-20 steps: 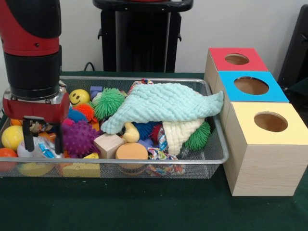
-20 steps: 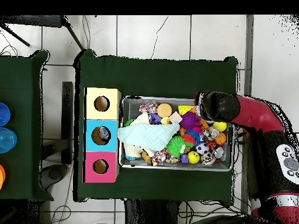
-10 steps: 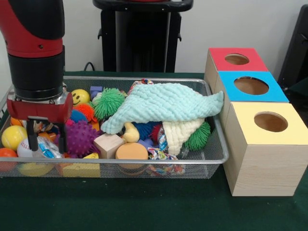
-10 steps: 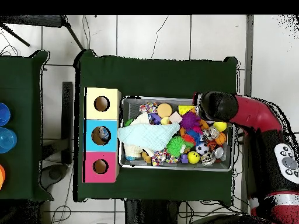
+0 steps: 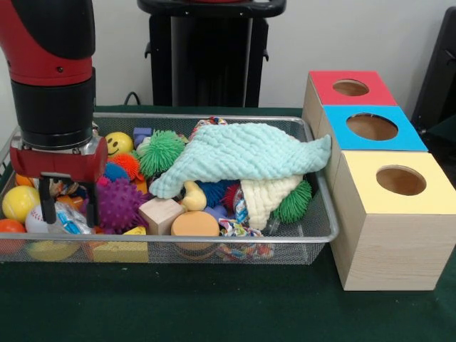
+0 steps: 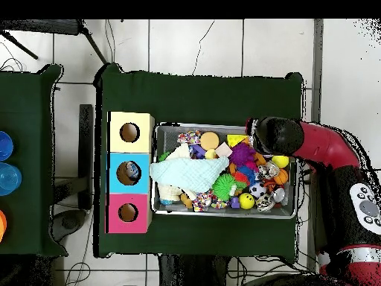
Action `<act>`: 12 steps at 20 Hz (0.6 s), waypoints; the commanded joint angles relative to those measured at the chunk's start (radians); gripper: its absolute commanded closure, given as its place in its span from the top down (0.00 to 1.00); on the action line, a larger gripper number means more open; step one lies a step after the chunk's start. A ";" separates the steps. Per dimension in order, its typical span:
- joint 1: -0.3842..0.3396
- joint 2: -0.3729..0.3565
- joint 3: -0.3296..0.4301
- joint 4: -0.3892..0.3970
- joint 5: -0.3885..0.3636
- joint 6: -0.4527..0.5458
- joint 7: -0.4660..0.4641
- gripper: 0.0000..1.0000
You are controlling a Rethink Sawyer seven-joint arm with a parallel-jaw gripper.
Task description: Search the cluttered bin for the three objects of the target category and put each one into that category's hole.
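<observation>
Bin (image 5: 313,231) of wire mesh sits on the green-covered bench (image 5: 214,306), packed with toys; target category not identifiable from these views, so the three wanted objects cannot be named. To the bin's right in the front view stand three wooden boxes in a row, each with a round hole in its top: red box (image 5: 349,87) farthest, blue box (image 5: 372,127) in the middle, yellow box (image 5: 400,182) nearest the camera. Red and black arm (image 5: 50,64) comes down over the bin's left end. A mint-green cloth (image 5: 242,158) drapes the bin's middle and right, hiding much of what lies under it. Gripper (image 5: 68,206) is low among the toys, its two black fingers (image 5: 47,208) apart, nothing clamped between them as far as can be seen. Directly below and between them lies a crinkly wrapper with a white baseball (image 5: 39,219) beside it, under the left finger; a purple spiky ball (image 5: 117,203) touches the right finger's side, a yellow ball (image 5: 18,203) lies just left. Judgement: whatever is picked here must travel the bin's full length rightward to the boxes.
</observation>
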 commanded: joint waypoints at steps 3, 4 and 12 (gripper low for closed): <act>-0.029 0.038 0.032 0.059 -0.012 0.117 -0.109 1.00; -0.034 0.041 0.037 0.063 -0.012 0.116 -0.118 1.00; -0.031 0.029 0.017 0.076 -0.020 0.095 -0.088 1.00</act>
